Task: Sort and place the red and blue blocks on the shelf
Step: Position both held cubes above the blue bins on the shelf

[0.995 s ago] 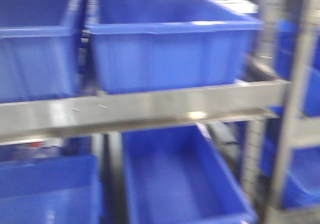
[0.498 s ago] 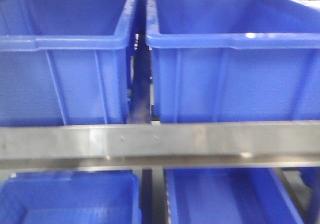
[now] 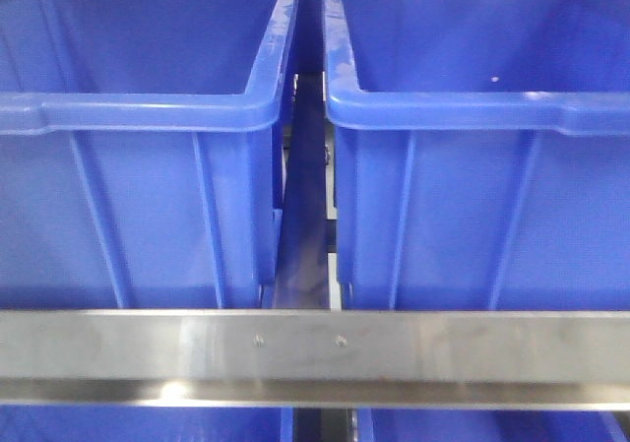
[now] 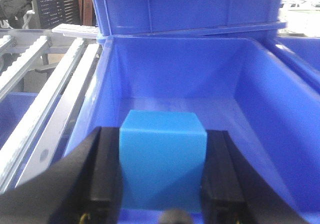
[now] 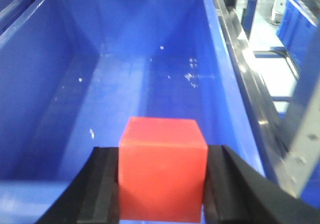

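**Both blocks gripped over bins on the shelf**

The blue block [image 4: 162, 159] is clamped squarely in the left hand [image 4: 161, 176], with a dark finger [image 4: 105, 176] pressed flat against each of two opposite faces. It is held above the open mouth of a blue bin [image 4: 280, 119], beside the roller tracks [image 4: 30, 109] at the bin's left edge. The red block [image 5: 162, 169] is gripped the same way in the right hand [image 5: 161, 186], over the near edge of another bin [image 5: 75, 74] whose floor is speckled with pale marks.

In the front view only two bins are seen side by side behind the front rail [image 3: 315, 348] of the shelf, which carries two small screws [image 3: 259, 341]. Neither hand nor block can be seen there.

Both blocks are judged to be light, stiff and matte, so little slip is expected and no crushing is feared. The hold is best taken across flat parallel faces near mid-height, as is done here; a grip on edges or corners would probably let a cube twist. A short drop is unlikely to do damage, though a bounce off the hard plastic is possible.
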